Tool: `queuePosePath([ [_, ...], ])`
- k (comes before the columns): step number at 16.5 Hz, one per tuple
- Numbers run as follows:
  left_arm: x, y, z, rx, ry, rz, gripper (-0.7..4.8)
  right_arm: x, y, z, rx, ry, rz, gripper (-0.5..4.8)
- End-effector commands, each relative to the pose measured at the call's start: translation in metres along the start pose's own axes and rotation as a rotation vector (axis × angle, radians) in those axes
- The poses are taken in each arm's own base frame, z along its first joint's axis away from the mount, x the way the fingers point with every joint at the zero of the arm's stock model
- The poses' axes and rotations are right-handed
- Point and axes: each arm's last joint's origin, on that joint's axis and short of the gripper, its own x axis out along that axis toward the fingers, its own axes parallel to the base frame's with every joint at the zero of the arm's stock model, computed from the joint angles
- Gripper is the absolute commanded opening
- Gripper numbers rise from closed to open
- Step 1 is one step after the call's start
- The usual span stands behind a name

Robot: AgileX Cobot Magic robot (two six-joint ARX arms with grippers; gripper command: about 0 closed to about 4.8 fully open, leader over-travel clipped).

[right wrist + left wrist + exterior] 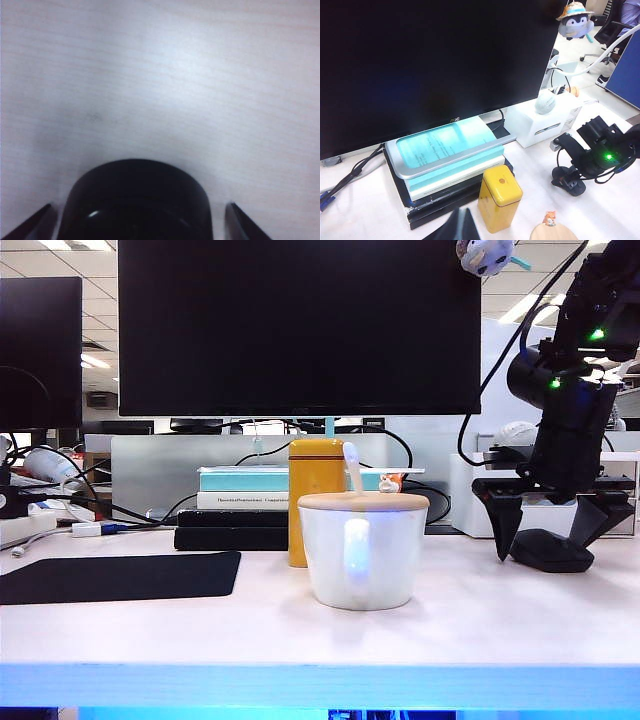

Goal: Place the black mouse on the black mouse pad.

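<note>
1. From my remote seat I use the white ceramic mug with a wooden lid (362,548) as my landmark; it stands near the middle of the pale wooden desk (480,630).
2. The small matte black mouse (551,551), a low rounded dome, rests on the desk well to the right of the mug.
3. The right gripper (553,540) points down over that mouse. Its two black fingers stand wide apart, one on each side of the mouse, with a gap between each fingertip and the mouse body.
4. In the right wrist view the mouse (134,200) fills the space between the two fingertips (31,224), and bare desk lies beyond it. Nothing is gripped.
5. The thin flat black mouse pad (118,576) lies flat on the desk, well to the left of the mug, with nothing on it.
6. A tall yellow tin box (315,498) stands just behind the mug, slightly to its left.
7. Behind the mug a large black monitor (298,325) hangs clear above a stack of pale blue books (245,480).
8. Of the left gripper (455,227) I see only a dark finger at the edge of the left wrist view, close to the yellow tin; its jaws are together, holding nothing.
</note>
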Motion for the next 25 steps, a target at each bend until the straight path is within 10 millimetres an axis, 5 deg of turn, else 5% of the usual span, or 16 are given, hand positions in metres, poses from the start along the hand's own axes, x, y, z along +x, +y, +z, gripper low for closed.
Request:
queuePosePath([
  [1,-0.001,-0.001,0.003,0.011,-0.017,-0.003,-0.05,0.006,0.0,-0.016,0.005,0.142,0.014,4.79],
  [16,0.0,0.0,0.002,0.008,-0.013,-0.003,-0.05,-0.001,0.0,-0.017,0.006,0.159,0.013,4.64],
  [20,0.0,0.0,0.002,0.008,-0.013,-0.003,-0.05,-0.001,0.0,-0.016,0.01,0.158,0.011,3.23],
  [25,0.0,0.0,0.002,0.007,-0.013,-0.003,-0.05,-0.007,0.0,-0.015,0.013,0.142,0.01,3.23],
])
